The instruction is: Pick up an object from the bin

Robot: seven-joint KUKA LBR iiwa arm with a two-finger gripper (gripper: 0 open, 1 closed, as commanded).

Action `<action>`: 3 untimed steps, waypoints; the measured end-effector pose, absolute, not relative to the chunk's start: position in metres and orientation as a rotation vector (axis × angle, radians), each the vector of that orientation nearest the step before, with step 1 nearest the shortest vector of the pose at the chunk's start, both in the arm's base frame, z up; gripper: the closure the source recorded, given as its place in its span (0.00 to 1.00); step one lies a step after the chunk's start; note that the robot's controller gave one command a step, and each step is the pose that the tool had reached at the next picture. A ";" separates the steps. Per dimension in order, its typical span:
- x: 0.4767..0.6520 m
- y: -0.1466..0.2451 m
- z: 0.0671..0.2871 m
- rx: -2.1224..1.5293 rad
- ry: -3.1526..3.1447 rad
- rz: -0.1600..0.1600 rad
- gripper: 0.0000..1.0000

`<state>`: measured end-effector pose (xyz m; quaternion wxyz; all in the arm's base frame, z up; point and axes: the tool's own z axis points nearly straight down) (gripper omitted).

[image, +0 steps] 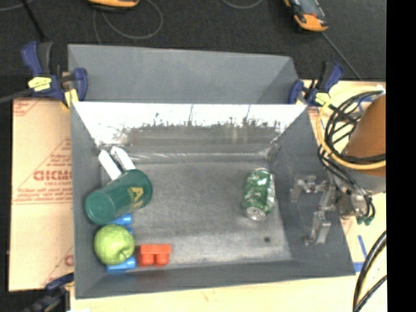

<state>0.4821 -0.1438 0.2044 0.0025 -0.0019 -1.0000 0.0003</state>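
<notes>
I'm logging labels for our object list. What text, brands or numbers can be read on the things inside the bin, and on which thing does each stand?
"A" (looks like): a yellow letter on the side of the dark green cup, lying at the left of the bin.
Green can, right of middle: pale print, too blurred to read.
Green apple and red block: no text seen.

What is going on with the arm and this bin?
A robot arm reaches in from the right; its gripper hangs over the bin's right wall. The nearest thing is a crushed green can to its left. A green cup on its side, a green apple and a red block lie at the left end. Nothing seems picked up yet.
</notes>
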 end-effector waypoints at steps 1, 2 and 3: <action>0.484 -0.143 0.209 0.000 -3.145 0.004 0.00; 0.497 -0.134 0.170 0.052 -3.149 0.006 0.00; 0.498 -0.124 0.149 -0.144 -3.139 -0.001 0.00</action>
